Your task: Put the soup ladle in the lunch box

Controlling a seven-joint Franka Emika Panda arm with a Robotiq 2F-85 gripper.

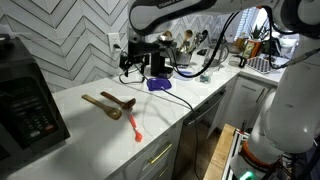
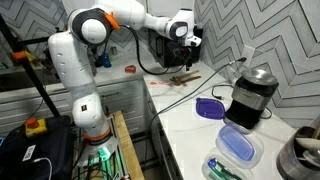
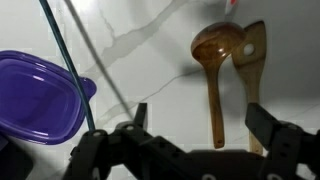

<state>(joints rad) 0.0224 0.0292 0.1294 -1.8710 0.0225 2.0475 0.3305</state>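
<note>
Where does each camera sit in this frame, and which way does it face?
An exterior view: at the counter's end, looking along it past the black appliance to the soup ladle and lunch box; arm and gripper show.
An exterior view: beside the robot's base, facing the tiled wall; whole arm shows.
Wrist view: looks down at the counter; open fingers show.
Shared: lunch box, all three.

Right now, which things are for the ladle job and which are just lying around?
For the job: soup ladle, lunch box, gripper.
Just lying about: tan wooden spoon, red-orange utensil, black appliance.
</note>
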